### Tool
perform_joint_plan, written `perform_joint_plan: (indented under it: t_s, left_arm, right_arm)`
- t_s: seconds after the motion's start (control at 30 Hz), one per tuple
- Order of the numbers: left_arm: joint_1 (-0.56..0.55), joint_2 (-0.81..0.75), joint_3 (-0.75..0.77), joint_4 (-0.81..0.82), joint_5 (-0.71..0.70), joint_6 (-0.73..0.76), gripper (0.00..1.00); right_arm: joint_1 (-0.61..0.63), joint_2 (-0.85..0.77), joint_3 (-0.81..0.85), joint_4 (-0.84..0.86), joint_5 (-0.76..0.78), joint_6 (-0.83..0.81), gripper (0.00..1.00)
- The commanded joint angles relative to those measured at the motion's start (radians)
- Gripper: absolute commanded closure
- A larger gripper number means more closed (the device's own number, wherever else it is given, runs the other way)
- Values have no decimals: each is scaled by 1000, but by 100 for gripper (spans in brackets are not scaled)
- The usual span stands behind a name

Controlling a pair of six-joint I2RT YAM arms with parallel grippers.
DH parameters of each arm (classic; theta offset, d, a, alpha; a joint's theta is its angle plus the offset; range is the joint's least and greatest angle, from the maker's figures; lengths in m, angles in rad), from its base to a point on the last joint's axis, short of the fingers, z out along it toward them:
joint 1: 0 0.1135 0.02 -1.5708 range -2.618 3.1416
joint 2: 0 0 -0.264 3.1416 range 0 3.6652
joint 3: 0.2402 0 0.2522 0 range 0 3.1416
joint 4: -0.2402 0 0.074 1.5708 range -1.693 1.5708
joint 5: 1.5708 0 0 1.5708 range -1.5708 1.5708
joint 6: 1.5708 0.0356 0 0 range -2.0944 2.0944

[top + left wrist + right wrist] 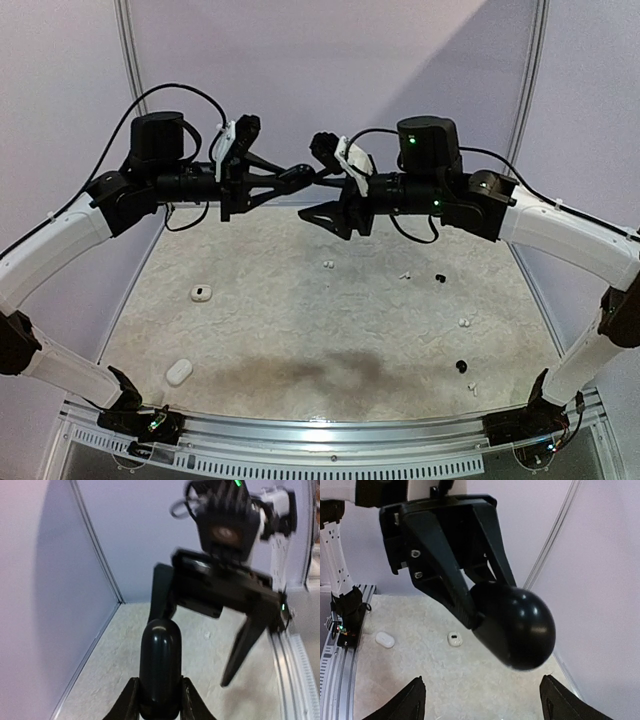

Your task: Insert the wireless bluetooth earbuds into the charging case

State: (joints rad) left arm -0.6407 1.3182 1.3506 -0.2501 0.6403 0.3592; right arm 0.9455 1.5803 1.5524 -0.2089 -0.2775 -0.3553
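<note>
Pinching a black case (pixel 160 660) in the left gripper (pixel 159 700) (midair, above the surface (pixel 300 330)); facing it with the right gripper (pixel 482 700) spread wide.

Soft even light glints on the black charging case (pixel 515 630) between the left fingers (pixel 125 702), shadowing the worktop (pixel 330 372) below; the right fingers (pixel 242 645) opposite are motion-blurred.

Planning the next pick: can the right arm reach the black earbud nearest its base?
Probably yes: its fingers stand open, holding nothing, and the black earbud lies bare on the mat.
</note>
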Motion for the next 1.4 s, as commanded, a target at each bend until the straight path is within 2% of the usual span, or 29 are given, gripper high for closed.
perform_joint_plan:
  t_s: [0.0, 0.1, 0.23, 0.33, 0.43, 0.63, 0.8, 1.03, 1.17, 1.27, 1.3, 1.37]
  left_arm:
    - [38, -50, -64, 381, 33, -430, 100]
    - [44, -56, -89, 541, 77, -571, 100]
    - [44, -46, -121, 707, 96, -707, 100]
    - [41, -40, -135, 755, 92, -742, 100]
    - [32, -40, -143, 762, 90, -746, 100]
    - [14, -39, -151, 773, 74, -750, 100]
    - [9, -39, -154, 768, 64, -748, 100]
    - [6, -34, -151, 767, 64, -737, 100]
    - [6, -34, -152, 756, 53, -728, 100]
    - [6, -36, -155, 726, 43, -712, 100]
    - [6, -38, -156, 709, 36, -702, 91]
    - [8, -43, -161, 664, 32, -661, 52]
  right_arm:
    - [-36, -108, -114, 338, -17, 209, 15]
    - [-58, -112, -145, 492, -80, 379, 12]
    - [-63, -45, -131, 685, -148, 591, 15]
    - [-62, -1, -134, 804, -132, 692, 19]
    - [-62, 36, -107, 868, -155, 729, 28]
    - [-63, 130, 20, 887, -298, 814, 41]
    - [-62, 175, 44, 923, -312, 862, 52]
    - [-62, 221, 104, 888, -354, 882, 86]
    - [-60, 234, 122, 860, -386, 885, 100]
    - [-61, 220, 113, 808, -379, 848, 100]
    - [-60, 212, 107, 778, -372, 821, 100]
    - [-61, 183, 91, 703, -348, 751, 100]
